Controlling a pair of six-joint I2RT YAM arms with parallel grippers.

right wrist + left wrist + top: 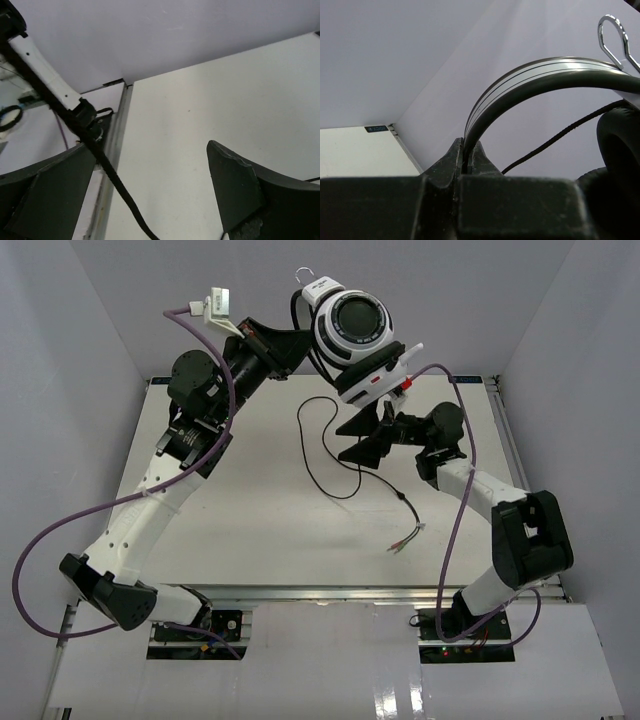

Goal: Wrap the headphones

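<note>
Top external view shows the left gripper (292, 338) clamped tight on the thin headband (520, 80) of the headphones (358, 322), which hang aloft just beside it, close to the back wall (450, 290). Under the earcup, the right gripper (352, 440) gapes wide, holding nothing. The cord (107, 172) passes between its fingers and trails onto the table (250, 510), with the plugs (408, 538) lying nearer the arm bases. A metal hook (612, 35) sits on the headband.
</note>
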